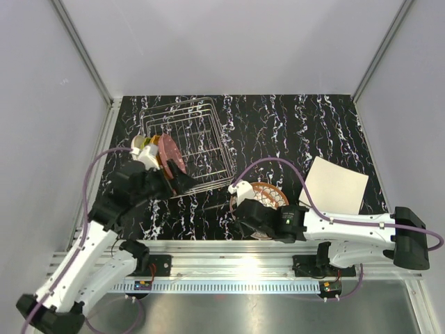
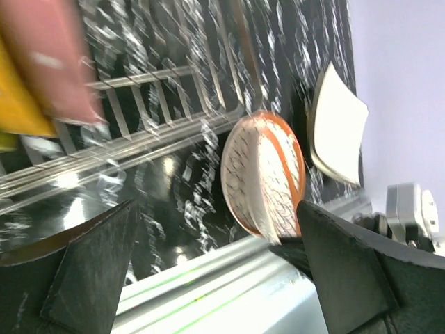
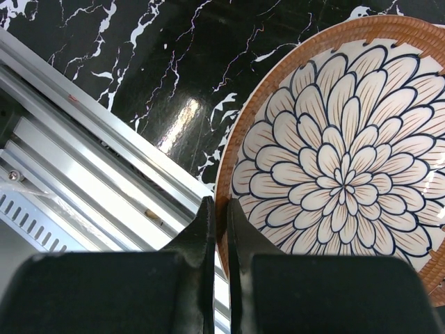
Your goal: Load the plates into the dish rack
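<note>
At the table's (image 1: 306,125) left side, a scalloped pink plate (image 1: 171,153) stands on edge in the left end of the rectangular silver wire dish rack (image 1: 201,136), with an orange plate (image 2: 21,111) just behind it. The left end effector (image 2: 219,223) hangs just in front of the rack's near edge, its black fingers spread wide and holding nothing. Right of the rack, near the front edge of the black white-veined table, sits the round white plate with a brown rim and blue petal pattern (image 3: 341,174). The right end effector (image 3: 221,226) has its two fingers pressed together on that plate's near-left rim, pinching it. The plate is tipped up. Farther right, well apart, a plain cream squarish plate (image 1: 334,184) rests on the table.
</note>
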You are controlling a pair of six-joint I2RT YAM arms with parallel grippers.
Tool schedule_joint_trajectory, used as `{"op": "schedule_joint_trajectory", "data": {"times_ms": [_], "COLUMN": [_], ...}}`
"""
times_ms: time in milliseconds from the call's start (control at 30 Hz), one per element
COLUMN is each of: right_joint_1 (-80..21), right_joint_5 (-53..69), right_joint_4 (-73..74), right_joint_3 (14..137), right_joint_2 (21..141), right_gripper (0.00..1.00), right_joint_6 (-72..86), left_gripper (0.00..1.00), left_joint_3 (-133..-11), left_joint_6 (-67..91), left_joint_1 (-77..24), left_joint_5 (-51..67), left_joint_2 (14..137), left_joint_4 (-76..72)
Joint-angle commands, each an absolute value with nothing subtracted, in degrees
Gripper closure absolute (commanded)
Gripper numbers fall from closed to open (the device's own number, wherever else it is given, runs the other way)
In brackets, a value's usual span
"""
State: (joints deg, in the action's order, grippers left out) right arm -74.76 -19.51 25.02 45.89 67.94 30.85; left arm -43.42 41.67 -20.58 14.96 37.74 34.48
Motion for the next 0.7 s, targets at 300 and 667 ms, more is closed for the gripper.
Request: {"op": "schedule_joint_trajectory", "data": {"times_ms": [300,667], "right_joint_1": [-76.73,-77.08], "right_joint_5": [-18.28,-18.89], "right_joint_4": [19.16,18.72], "right_joint_3": [44.74,43.07], "right_joint_2": [65.57,63.20], "right_gripper": [1.00,1.00], "right_joint_6": [33.31,33.57], "left_gripper": [0.01,0.01], "left_joint_3": [-45.35,-47.37], "left_joint_6": [48.78,52.91], "left_joint_1": [-43.94,-50.89], "left_joint_5": [4.40,0.36], "left_joint_2": [58.09,69.07], "left_joint_4": [18.99,13.28]}}
